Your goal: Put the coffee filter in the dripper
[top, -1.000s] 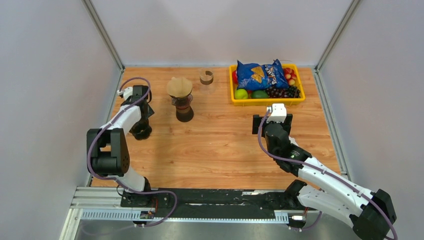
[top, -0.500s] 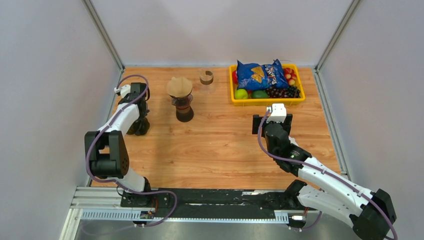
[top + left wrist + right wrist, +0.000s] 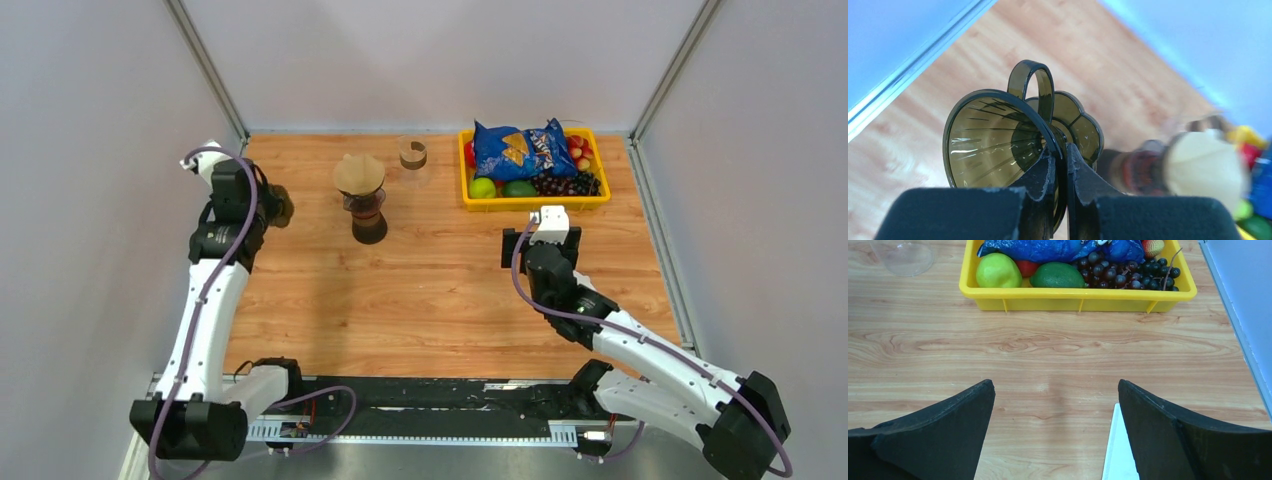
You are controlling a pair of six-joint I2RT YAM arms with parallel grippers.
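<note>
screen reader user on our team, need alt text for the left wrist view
The left gripper pinches the rim of a dark translucent dripper, tipped sideways with its loop handle uppermost, wooden table behind. Blurred at right, a pale coffee filter sits on a carafe.

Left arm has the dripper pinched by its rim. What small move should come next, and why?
Probably carry the dripper toward the middle of the table, for the open, empty right gripper to take. The left gripper has its jaws shut on the wall of the dripper, so it is ready to be handed over.
</note>
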